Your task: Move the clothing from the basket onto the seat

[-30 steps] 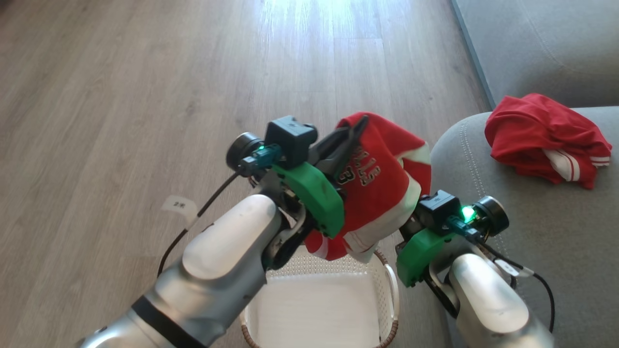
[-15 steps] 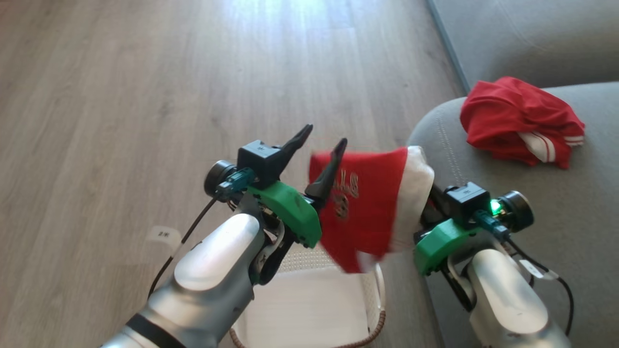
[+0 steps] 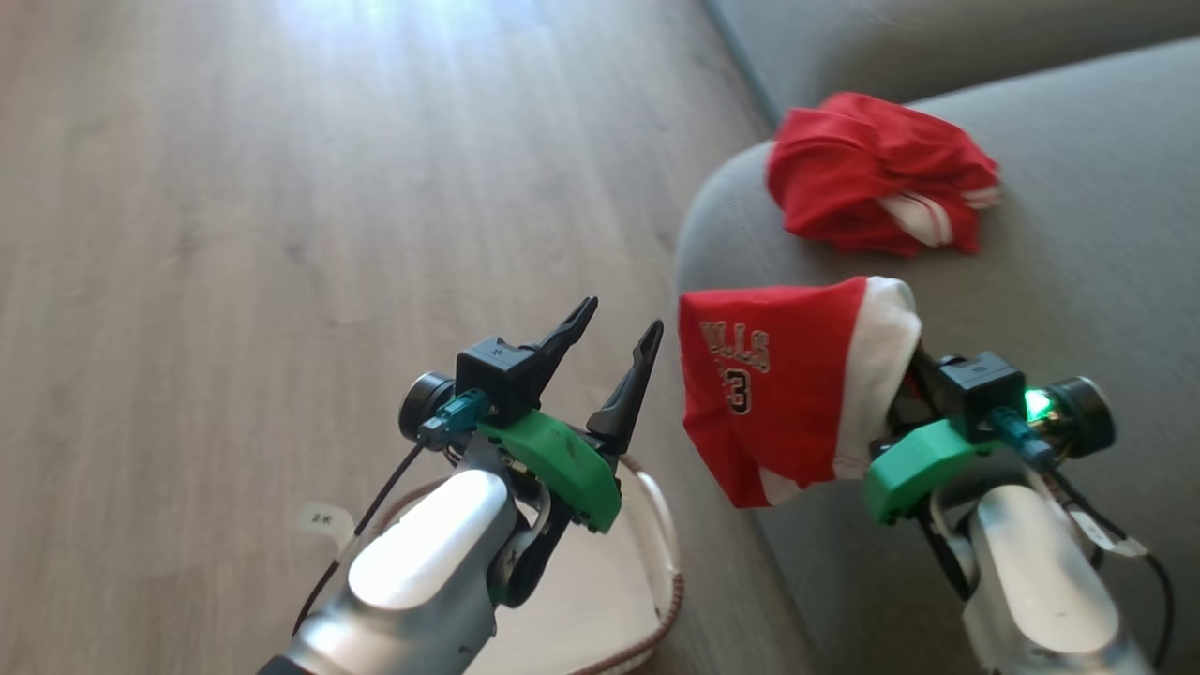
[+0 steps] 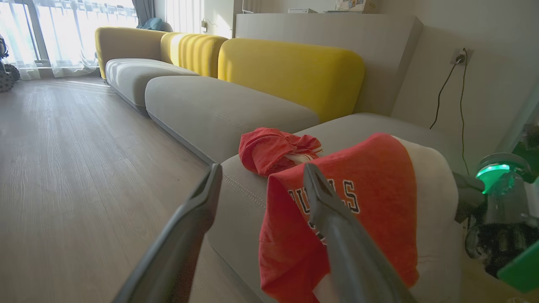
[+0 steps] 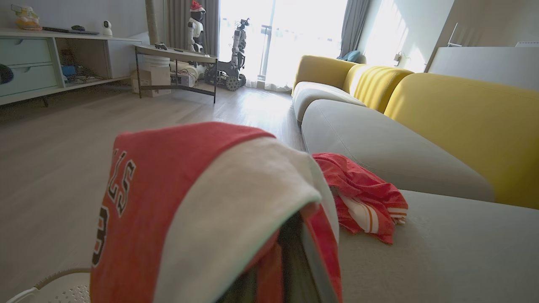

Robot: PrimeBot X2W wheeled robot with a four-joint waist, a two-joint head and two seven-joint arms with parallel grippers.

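A red garment lettered "BULLS 23" hangs over my right gripper, which is shut on it at the rounded edge of the grey seat. The same garment drapes over the fingers in the right wrist view. A second red garment lies crumpled on the seat beyond. My left gripper stands open and holds nothing, just left of the hanging garment and above the cream basket, whose inside looks bare.
Wood floor spreads to the left. Yellow backrests run behind the grey sofa cushions. A low table and another robot stand far across the room.
My left gripper let go of the lettered garment and opened. The right gripper carried it rightward from above the basket to the seat's edge. The camera has turned right too.
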